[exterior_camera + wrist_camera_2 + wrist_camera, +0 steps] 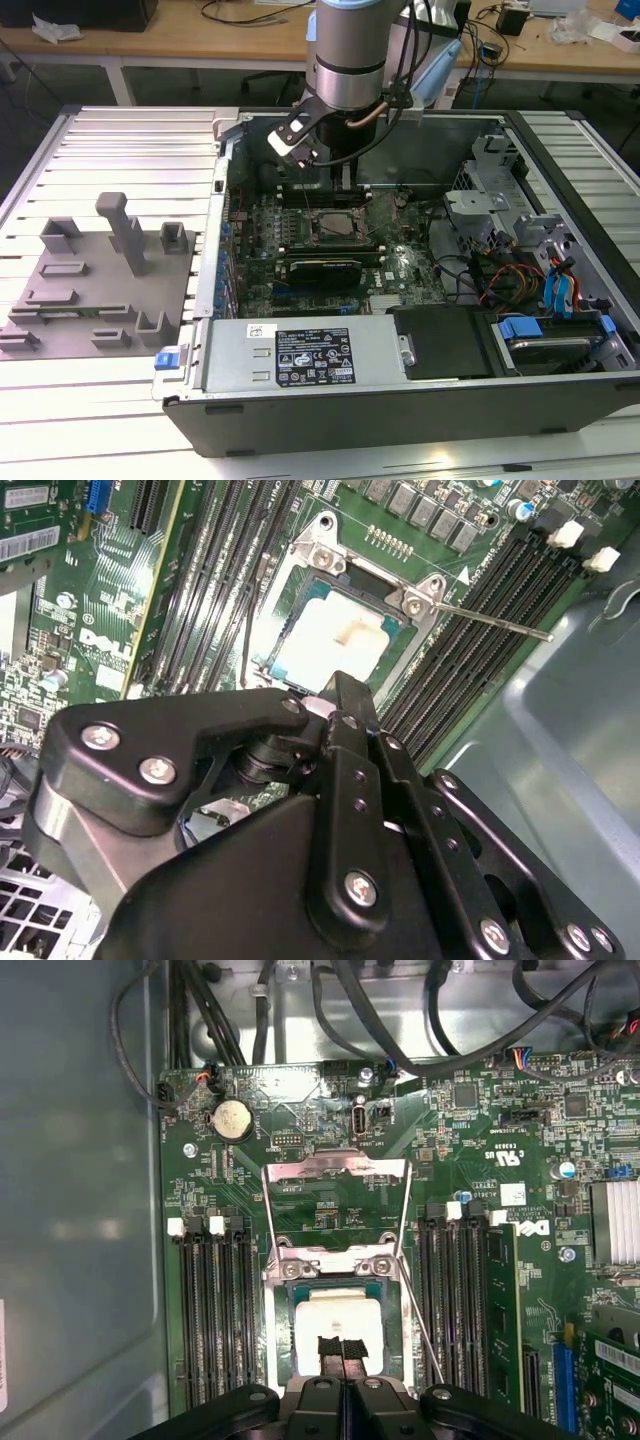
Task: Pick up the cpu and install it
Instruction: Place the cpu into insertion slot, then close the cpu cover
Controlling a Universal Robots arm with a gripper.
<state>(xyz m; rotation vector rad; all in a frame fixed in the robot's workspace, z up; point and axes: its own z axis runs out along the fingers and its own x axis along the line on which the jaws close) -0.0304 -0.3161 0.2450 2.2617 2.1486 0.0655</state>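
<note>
Pointing straight down, the end effector (341,1352) hangs over the cpu (330,1316).

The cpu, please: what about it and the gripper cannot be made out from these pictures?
1. First wrist view: the gripper covers the near edge of the cpu; whether they touch cannot be told.
2. Second wrist view: the gripper's black body hides the cpu's near corner.
3. Exterior view: the socket is too small to show how the cpu sits in it.

The cpu (330,1318) sits in the socket (290,1270), between memory slots (215,1310).
</note>
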